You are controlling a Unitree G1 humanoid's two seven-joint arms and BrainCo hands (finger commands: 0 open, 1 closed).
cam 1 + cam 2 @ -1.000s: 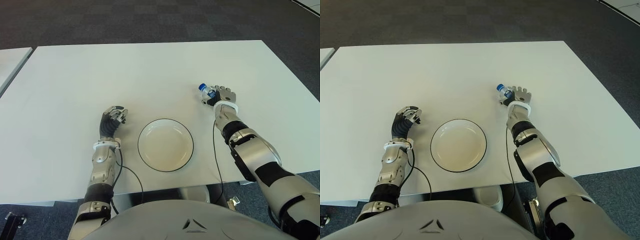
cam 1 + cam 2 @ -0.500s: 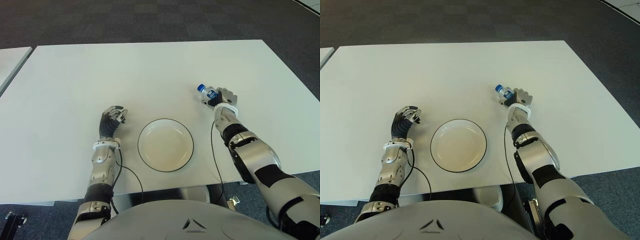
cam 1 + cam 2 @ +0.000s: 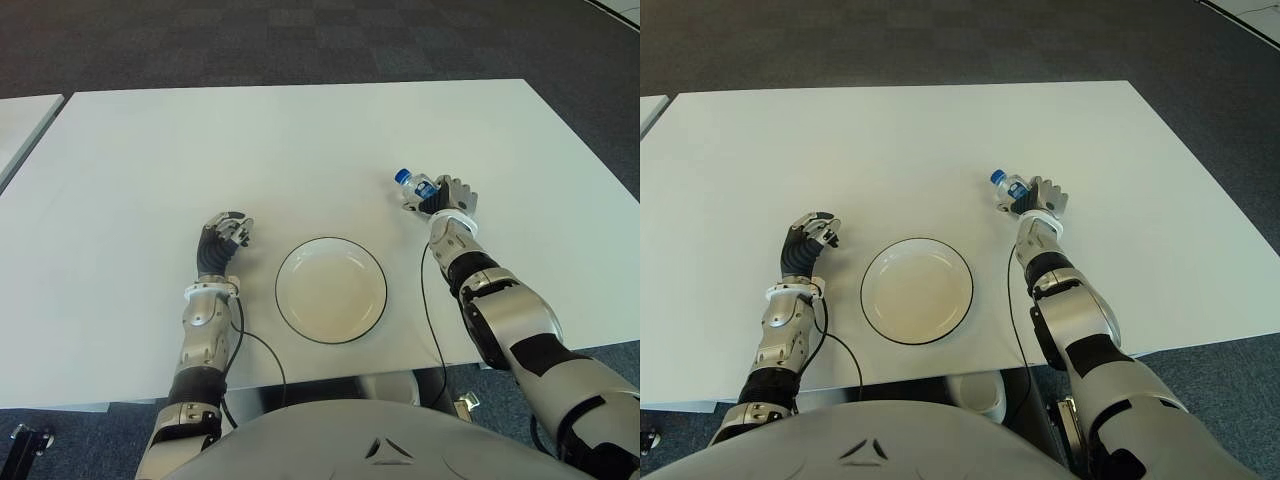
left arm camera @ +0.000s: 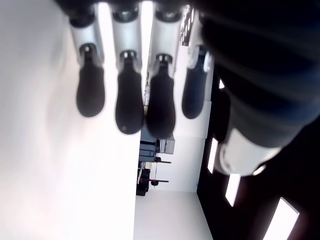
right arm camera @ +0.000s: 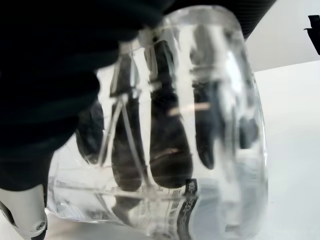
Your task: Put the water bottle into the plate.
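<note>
Water bottle [image 3: 412,184] in right hand [image 3: 446,196]

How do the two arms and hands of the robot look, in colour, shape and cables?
Both arms are silver-grey shells with black joints. The left hand and right hand are black with silver-grey knuckles and dark rounded fingers, each above a white wrist band. A thin black cable hangs along each forearm.

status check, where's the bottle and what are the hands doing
Right robot hand shut on water bottle, right of and beyond the plate. Left robot hand idle left of plate, holding nothing. Plate bare, table between bottle and plate unobstructed.
</note>
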